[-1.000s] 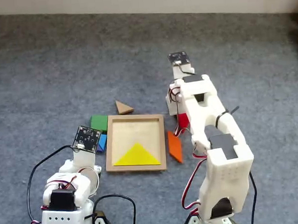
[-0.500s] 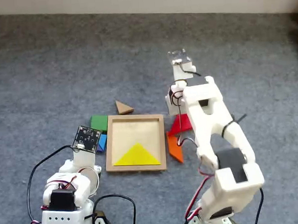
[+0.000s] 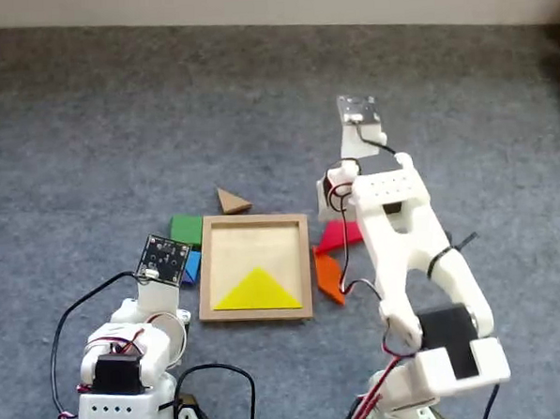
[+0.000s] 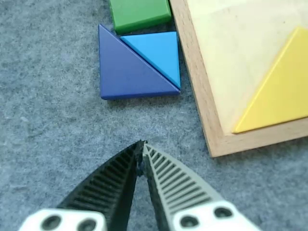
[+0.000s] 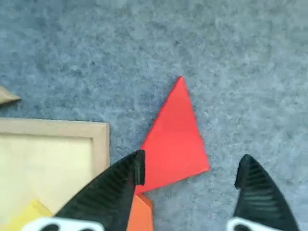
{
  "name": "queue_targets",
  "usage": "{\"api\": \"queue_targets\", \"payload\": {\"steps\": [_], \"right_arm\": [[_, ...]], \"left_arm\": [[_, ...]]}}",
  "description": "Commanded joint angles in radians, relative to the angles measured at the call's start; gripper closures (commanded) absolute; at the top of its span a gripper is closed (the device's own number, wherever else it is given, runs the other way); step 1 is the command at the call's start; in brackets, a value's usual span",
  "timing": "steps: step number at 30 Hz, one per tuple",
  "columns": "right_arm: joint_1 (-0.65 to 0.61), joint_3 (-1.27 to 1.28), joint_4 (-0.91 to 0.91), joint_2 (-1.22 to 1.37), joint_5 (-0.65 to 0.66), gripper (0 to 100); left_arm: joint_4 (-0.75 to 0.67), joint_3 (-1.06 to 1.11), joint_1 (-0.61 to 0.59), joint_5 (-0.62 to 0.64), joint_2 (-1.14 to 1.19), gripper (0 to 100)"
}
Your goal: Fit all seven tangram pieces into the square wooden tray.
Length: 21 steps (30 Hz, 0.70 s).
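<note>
Right claw (image 5: 192, 161) apart over red triangle (image 5: 174, 137) beside tray (image 3: 257, 315). Yellow triangle (image 3: 256, 293): long side along tray's near rim. Left claw (image 4: 143, 147) together.

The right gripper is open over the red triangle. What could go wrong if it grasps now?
The red triangle lies flat on the carpet, so the open right gripper may slip off it. One finger hangs near the orange piece and the tray rim and could push them.
</note>
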Motion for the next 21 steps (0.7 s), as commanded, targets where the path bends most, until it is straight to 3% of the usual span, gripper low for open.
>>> {"api": "queue_targets", "payload": {"steps": [1, 6, 21], "right_arm": [[-0.028, -0.008, 0.008, 0.028, -0.094, 69.0], [-0.048, -0.013, 0.001, 0.097, -0.152, 69.0], [-0.077, -0.013, -0.062, 0.119, -0.152, 69.0]], "left_arm": [[0.003, 0.019, 0.007, -0.005, -0.038, 100], [0.003, 0.019, 0.007, -0.005, -0.038, 100], [0.003, 0.019, 0.007, -0.005, -0.038, 100]]}}
